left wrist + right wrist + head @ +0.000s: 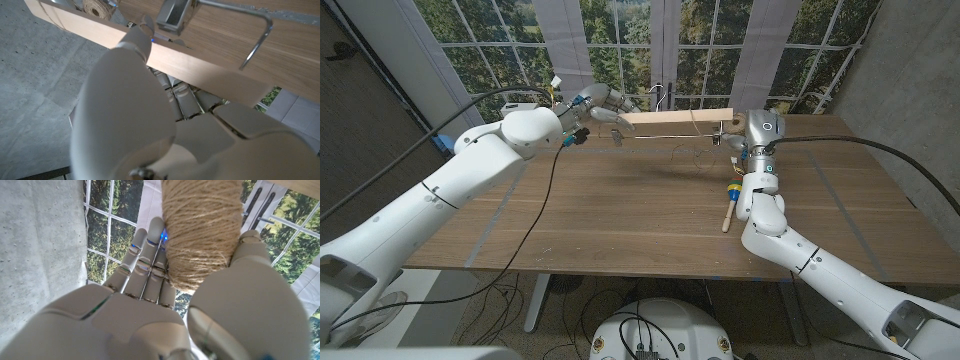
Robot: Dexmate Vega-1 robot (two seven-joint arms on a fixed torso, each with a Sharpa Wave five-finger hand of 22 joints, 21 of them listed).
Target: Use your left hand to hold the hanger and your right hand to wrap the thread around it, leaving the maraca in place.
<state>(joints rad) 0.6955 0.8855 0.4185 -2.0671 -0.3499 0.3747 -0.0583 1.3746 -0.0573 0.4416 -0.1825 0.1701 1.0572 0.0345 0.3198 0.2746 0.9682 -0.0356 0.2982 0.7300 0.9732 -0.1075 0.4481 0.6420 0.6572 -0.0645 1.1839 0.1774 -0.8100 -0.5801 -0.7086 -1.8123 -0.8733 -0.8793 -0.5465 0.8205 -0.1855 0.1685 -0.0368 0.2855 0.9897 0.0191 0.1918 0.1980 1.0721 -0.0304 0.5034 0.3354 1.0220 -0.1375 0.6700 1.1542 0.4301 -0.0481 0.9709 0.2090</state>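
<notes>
A wooden hanger (676, 120) with a metal hook (665, 93) and a thin lower rod hangs level over the far side of the table. My left hand (604, 104) grips its left end; in the left wrist view the fingers (141, 31) curl over the pale hanger bar (200, 67) beside a metal clip. At the hanger's right end my right hand (744, 131) holds a spool of tan thread (200, 227) between thumb and fingers (150, 262). Loose thread (686, 151) dangles under the rod. The maraca (730, 204) lies on the table below my right hand.
The wooden table (620, 220) stretches toward me from the hanger. Behind it are a window and curtains (560, 40). A black cable (545, 200) droops from my left arm over the table's left part. A concrete wall (910, 70) stands at the right.
</notes>
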